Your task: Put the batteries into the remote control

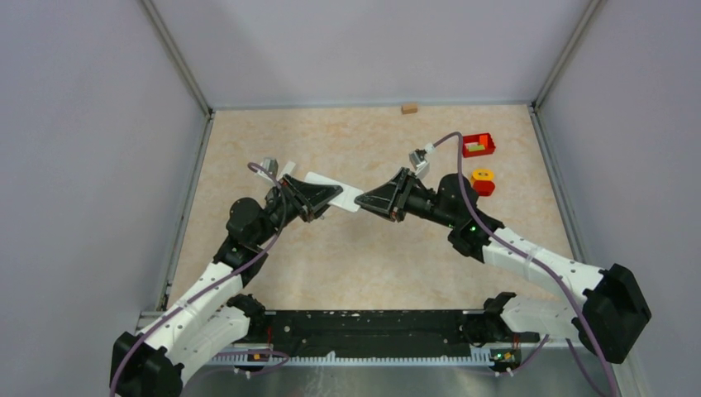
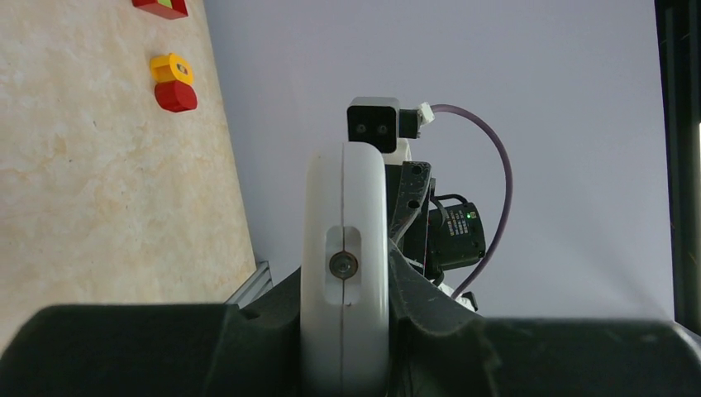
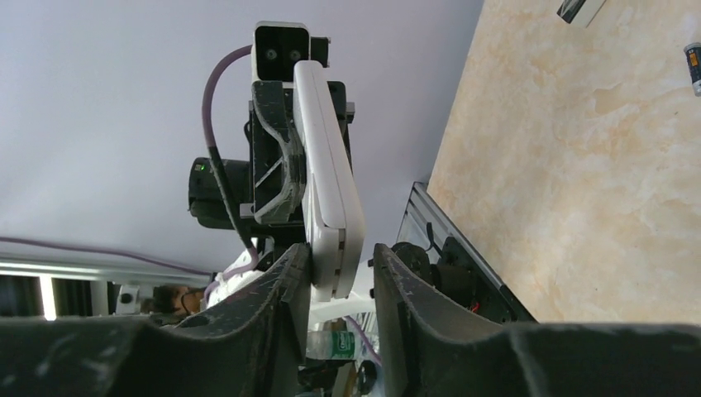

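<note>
Remote control (image 1: 335, 188): smooth white plastic, rounded oblong, lifted flat above the table, clamped in left gripper (image 1: 318, 197). Right gripper (image 3: 340, 265): ribbed black fingers apart, straddling the free end, gap visible on one side. Table (image 1: 364, 265) marbled beige; pale grey walls. Red open box (image 1: 478, 145), green-and-white contents, far right.

You have the right gripper (image 3: 339, 269) straddling the near end of the remote control (image 3: 326, 149) — one finger close against its face, the other just clear of it on the table side. The left gripper (image 3: 312, 169) clamps the remote control farther up. One battery (image 3: 693, 68) lies on the table (image 3: 579, 182) — at the frame's edge.
</note>
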You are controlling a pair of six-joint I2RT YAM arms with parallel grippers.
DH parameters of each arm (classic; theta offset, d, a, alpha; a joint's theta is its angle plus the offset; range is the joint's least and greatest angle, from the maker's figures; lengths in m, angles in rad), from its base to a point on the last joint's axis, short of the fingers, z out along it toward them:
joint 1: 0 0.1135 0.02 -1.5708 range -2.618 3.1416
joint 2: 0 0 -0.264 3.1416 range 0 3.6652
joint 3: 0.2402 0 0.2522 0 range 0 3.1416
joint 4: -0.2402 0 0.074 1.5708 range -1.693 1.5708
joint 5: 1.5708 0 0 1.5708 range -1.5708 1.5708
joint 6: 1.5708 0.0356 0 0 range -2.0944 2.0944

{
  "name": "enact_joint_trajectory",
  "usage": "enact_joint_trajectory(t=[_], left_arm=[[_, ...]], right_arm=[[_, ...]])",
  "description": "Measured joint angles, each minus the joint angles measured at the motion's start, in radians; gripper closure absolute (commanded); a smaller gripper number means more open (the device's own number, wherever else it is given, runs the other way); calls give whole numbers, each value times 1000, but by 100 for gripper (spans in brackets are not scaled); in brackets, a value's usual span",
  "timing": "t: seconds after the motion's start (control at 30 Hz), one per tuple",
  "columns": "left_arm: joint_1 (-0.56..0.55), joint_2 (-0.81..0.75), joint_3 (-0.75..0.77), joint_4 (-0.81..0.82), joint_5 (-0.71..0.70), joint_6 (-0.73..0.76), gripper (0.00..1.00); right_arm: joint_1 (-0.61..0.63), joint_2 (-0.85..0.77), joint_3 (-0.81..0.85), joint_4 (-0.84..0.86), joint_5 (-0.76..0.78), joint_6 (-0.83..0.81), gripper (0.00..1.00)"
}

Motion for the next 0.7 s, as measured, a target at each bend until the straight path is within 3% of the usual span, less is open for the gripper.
enact_joint_trajectory(t=[0.7], left_arm=[[2, 14, -6, 51, 68, -49, 100]], right_arm=[[-1, -58, -52, 67, -29, -84, 91]])
